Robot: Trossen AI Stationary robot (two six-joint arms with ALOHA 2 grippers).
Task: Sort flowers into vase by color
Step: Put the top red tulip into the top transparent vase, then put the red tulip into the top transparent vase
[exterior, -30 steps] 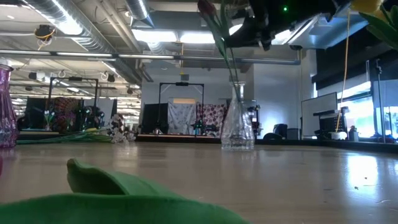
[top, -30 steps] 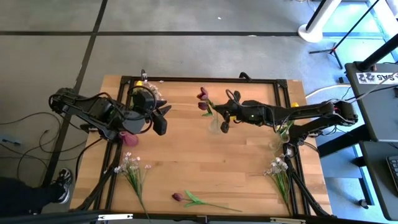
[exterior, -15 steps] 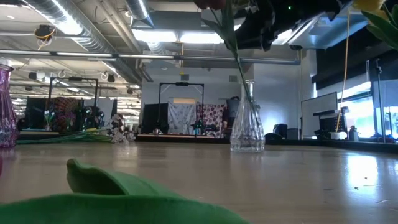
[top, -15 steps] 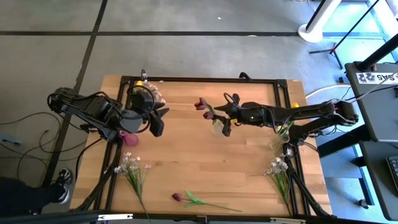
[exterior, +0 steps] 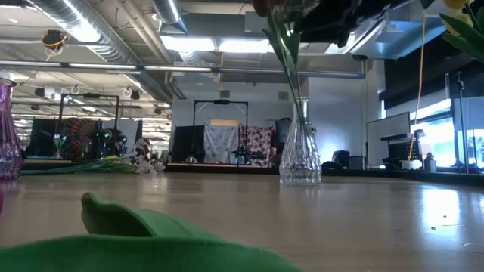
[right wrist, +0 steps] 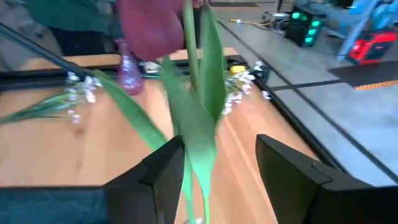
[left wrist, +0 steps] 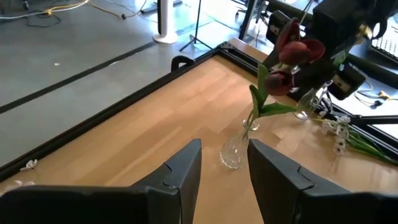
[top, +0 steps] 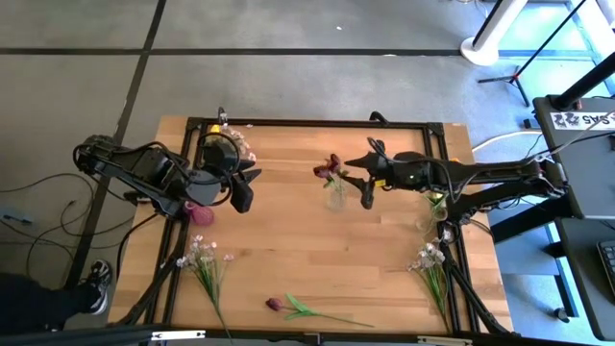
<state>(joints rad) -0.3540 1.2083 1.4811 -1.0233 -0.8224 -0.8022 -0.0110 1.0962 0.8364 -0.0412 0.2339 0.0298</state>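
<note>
From above, two dark red-maroon tulips (top: 330, 169) stand in the clear glass vase (top: 335, 195) mid-table; the right gripper (top: 362, 183) hangs just beside them, fingers parted, holding nothing. At table height, green stems rise from that vase. Past the left gripper (left wrist: 224, 163), spread and empty, the vase sits ahead.

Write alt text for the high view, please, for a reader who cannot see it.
Two dark red tulips stand in a clear vase mid-table, with the right gripper open just beside them. The left gripper waits open near a purple vase; a red tulip and white sprigs lie at the front.
</note>
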